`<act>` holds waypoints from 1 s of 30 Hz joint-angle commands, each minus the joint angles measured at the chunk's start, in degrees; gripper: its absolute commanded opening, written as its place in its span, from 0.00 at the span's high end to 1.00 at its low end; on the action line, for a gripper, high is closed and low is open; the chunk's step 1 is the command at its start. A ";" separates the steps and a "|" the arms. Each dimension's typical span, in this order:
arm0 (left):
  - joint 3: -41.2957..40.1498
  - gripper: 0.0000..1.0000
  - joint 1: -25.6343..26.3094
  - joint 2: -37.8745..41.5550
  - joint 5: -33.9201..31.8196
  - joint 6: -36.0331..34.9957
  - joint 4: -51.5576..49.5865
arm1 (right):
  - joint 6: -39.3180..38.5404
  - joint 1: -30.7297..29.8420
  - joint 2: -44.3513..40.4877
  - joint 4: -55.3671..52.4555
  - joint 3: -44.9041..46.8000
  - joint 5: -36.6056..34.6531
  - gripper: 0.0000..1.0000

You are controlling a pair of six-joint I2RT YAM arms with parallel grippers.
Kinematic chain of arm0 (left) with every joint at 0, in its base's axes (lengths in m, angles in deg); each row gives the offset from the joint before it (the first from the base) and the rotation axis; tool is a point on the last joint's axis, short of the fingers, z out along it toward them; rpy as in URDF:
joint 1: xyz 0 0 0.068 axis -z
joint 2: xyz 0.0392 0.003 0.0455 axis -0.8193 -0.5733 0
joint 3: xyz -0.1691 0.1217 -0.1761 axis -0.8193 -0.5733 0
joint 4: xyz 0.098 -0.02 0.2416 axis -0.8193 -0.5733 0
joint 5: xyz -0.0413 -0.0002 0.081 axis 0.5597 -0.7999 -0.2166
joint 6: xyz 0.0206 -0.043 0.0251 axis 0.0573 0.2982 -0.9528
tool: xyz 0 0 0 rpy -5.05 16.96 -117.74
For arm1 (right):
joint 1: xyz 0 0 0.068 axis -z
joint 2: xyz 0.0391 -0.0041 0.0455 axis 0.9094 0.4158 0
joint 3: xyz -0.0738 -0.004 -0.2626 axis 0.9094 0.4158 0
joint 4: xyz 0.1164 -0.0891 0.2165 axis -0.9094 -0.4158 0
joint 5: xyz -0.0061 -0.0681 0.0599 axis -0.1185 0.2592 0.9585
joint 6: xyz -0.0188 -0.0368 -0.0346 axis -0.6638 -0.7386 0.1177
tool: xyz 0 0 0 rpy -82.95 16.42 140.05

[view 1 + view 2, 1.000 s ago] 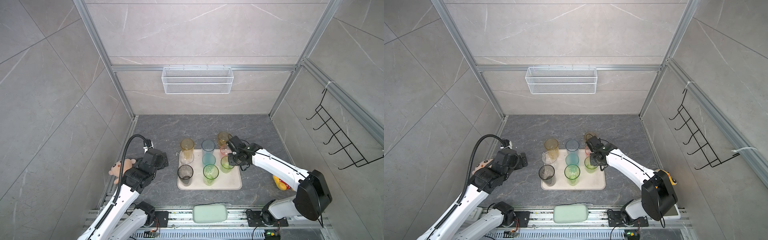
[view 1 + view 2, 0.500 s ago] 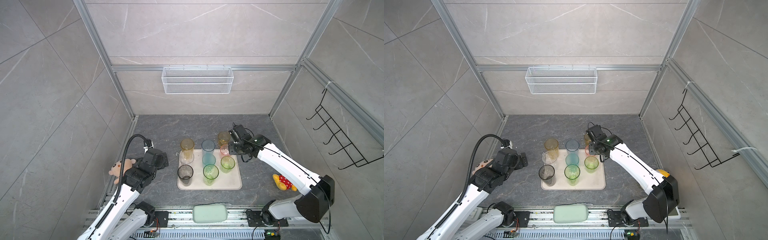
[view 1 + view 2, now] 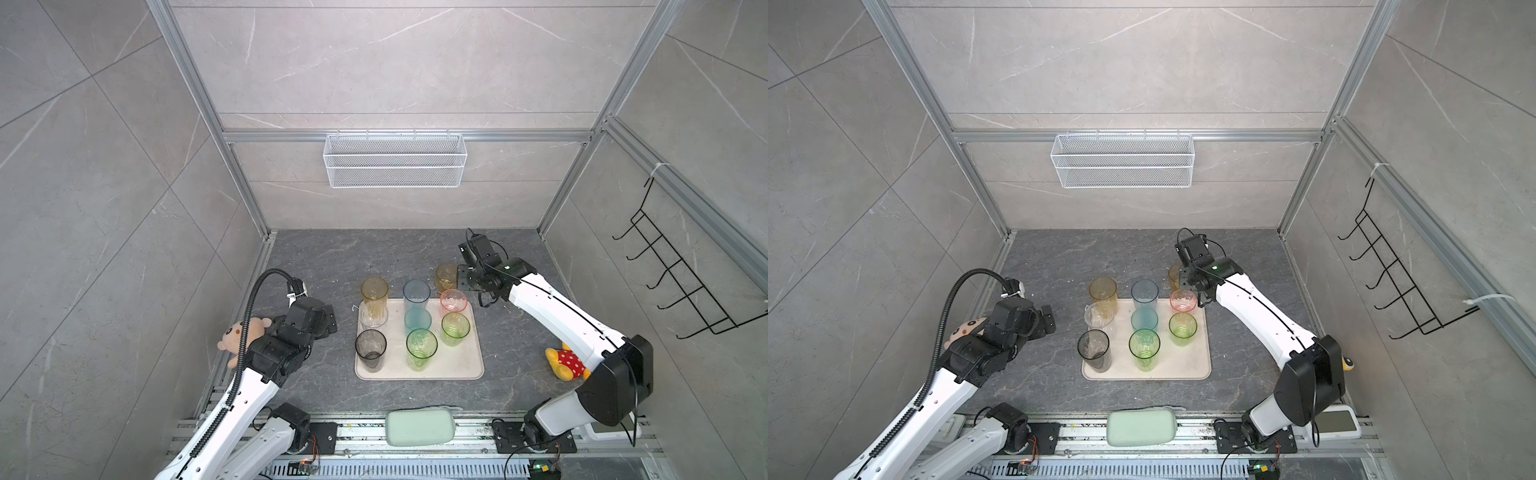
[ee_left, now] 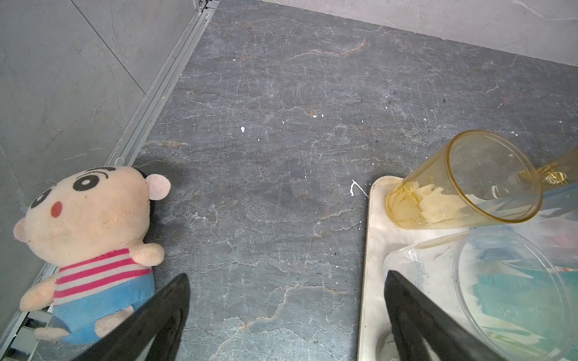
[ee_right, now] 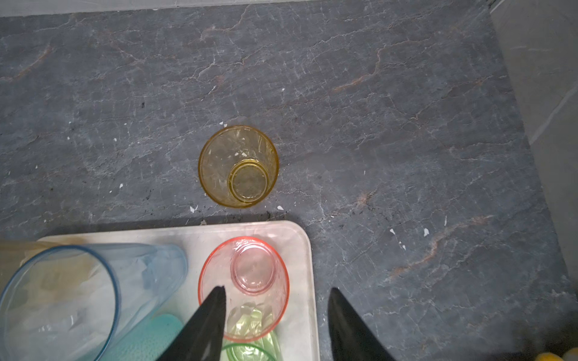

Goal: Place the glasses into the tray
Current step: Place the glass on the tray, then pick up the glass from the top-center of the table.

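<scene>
At far left of the bench (image 3: pixel 316 257), a plush doll (image 3: pixel 243 337) in a striped top lay by the wall rail. Beside it hung the left tool (image 4: pixel 286 275), jaws spread wide w/ nothing between them; only bare bench showed between its fingers (image 4: pixel 169 312).

Mid-bench sat the tray (image 3: pixel 457 365), carrying eight upright:
- Left col., far to near: tall amber glass (image 3: pixel 374 291), clear glass (image 3: pixel 372 318), smoky grey glass (image 3: pixel 370 347).
- Middle col.: pale blue glass (image 3: pixel 416 293), teal glass (image 3: pixel 417 322), tall green glass (image 3: pixel 421 347).
- Right col.: pink glass (image 3: pixel 453 300), short green glass (image 3: pixel 455 328).

Ninth, the short amber glass (image 3: pixel 446 277), stood on the bench outside the tray, just beyond its far right corner. Right tool (image 5: pixel 276 289) hovered above that corner, jaws partway apart, gripping nothing. One finger was over the pink glass, the other over bench beside the tray rim.

Further right, a red-and-yellow plush (image 3: pixel 564 362) lay on the bench beside the right arm.
</scene>
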 commanded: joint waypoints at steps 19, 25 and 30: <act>0.35 0.03 0.38 0.60 -0.61 0.85 0.15 | 1.21 7.01 13.34 5.67 -7.06 7.69 0.45; 0.35 0.03 0.46 0.58 -0.63 0.87 0.11 | 1.22 7.83 16.59 5.61 -8.63 9.47 0.45; 0.35 0.03 0.46 0.59 -0.57 0.81 0.11 | 1.21 8.25 19.05 5.07 -10.10 10.28 0.45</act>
